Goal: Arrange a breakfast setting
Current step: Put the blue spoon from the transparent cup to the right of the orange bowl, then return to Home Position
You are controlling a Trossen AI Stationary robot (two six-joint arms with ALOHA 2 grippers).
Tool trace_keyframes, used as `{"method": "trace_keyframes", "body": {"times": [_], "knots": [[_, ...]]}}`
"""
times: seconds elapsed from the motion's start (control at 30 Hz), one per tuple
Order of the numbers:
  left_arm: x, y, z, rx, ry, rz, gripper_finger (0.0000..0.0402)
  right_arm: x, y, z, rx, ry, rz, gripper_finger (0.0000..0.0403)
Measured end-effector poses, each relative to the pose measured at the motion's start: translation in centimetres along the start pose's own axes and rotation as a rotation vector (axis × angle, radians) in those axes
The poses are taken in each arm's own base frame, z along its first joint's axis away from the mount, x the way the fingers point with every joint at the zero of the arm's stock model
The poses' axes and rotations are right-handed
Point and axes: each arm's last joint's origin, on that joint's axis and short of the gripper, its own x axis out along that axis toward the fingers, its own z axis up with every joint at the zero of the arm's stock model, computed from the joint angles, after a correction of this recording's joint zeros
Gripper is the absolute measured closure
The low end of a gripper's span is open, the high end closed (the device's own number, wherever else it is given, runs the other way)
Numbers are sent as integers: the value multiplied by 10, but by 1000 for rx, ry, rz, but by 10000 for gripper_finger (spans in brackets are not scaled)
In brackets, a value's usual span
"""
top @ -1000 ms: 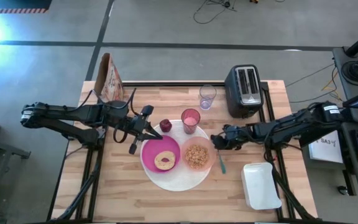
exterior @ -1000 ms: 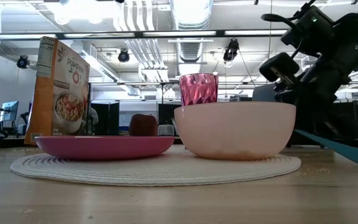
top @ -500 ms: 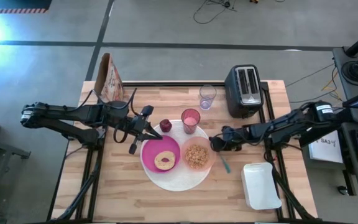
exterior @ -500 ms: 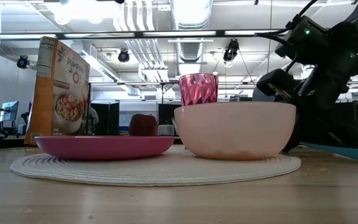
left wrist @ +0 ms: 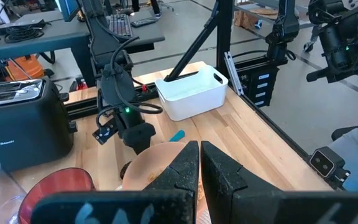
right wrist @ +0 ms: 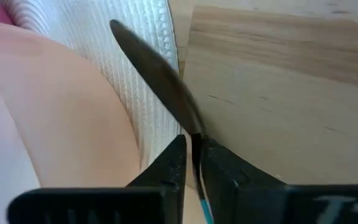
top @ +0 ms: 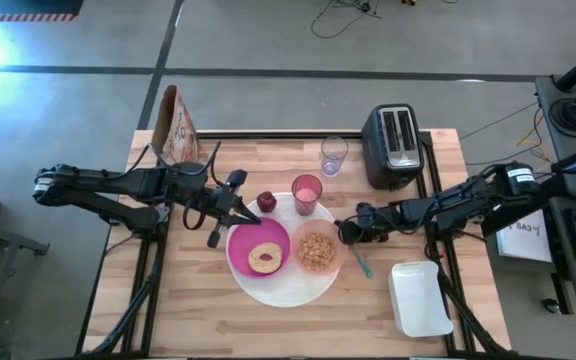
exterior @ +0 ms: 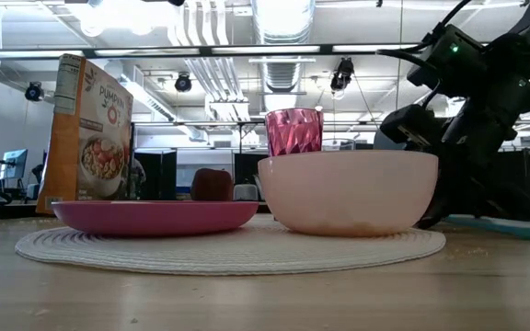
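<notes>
Since a second ago the right gripper (top: pixel 351 232) has lowered the teal-handled spoon (top: pixel 359 262) flat beside the peach bowl (top: pixel 317 250) (jaws easing, spoon between them). Let go fully, then lift straight. The left gripper (top: pixel 230 212) is closed, empty.

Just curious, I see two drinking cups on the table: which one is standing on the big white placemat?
The pink tumbler stands on the large white placemat, behind the bowl. The clear glass stands off it, on bare wood near the toaster.
</notes>
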Motion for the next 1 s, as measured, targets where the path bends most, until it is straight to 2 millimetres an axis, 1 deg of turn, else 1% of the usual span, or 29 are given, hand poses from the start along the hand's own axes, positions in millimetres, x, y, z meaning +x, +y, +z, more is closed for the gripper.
{"method": "trace_keyframes", "body": {"times": [0.27,0.43,0.57,0.73,1.0], "knots": [[0,0,-1,-1,6,-1,402,-2,1,0,-27,-8,9,305],[0,0,-1,-2,10,-2,402,-5,2,3,-49,-18,13,284],[-2,-1,-4,-10,43,-7,402,-11,7,7,-81,-19,49,282],[-11,-3,-2,-21,57,-9,402,-24,16,10,-125,12,119,290],[-33,-6,10,-26,-20,4,402,-57,30,12,-230,-18,95,298]]}}
